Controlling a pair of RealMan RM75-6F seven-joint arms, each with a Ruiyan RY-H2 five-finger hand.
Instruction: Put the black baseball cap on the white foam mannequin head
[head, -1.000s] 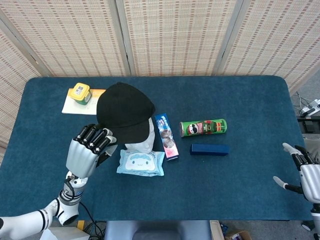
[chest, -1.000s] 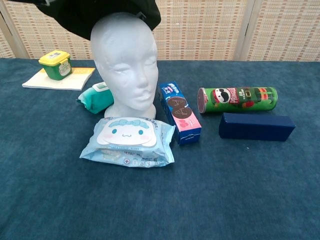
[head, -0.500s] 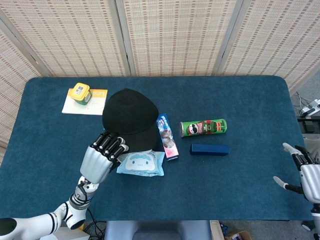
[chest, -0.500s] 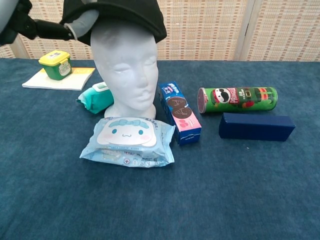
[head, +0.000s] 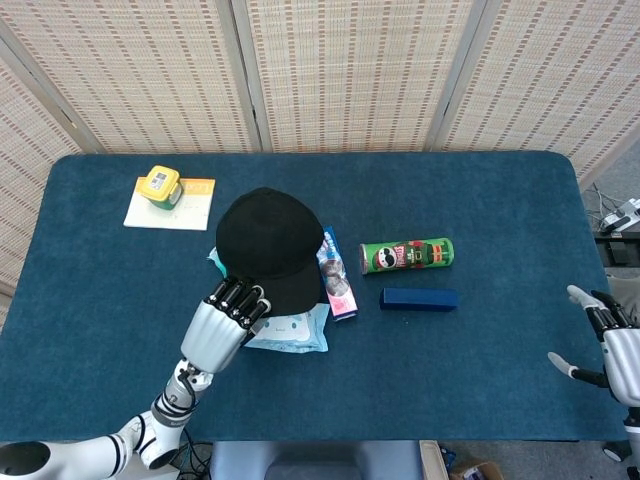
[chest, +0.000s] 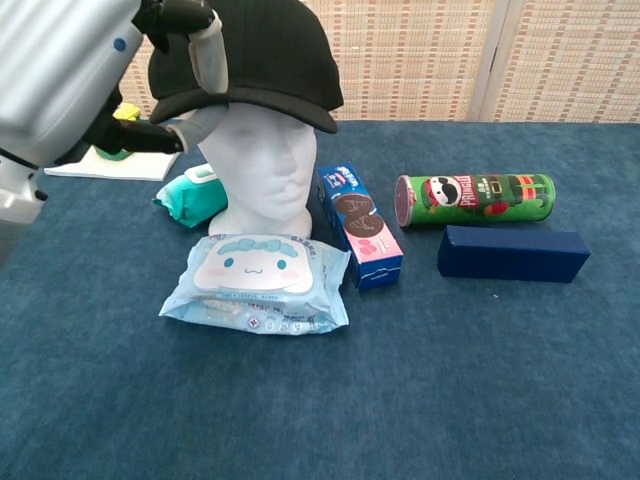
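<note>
1. the black baseball cap (chest: 255, 55) is being seated on the white foam mannequin head (chest: 255, 165), its brim pinched by the left hand (head: 225, 325).
2. release is being awaited; right hand (head: 612, 345) is being held open, empty, well apart.

One black cap (head: 268, 243) (chest: 258, 52), one white foam head (chest: 256, 168), two wipe packs (chest: 257, 284) (chest: 189, 194), one biscuit box (chest: 359, 226), one crisp tube (chest: 475, 198), one dark blue box (chest: 511, 253), one yellow-lidded tub (head: 160, 186), one paper sheet (head: 170, 205), two hands (head: 227, 322) (head: 612, 345).
</note>
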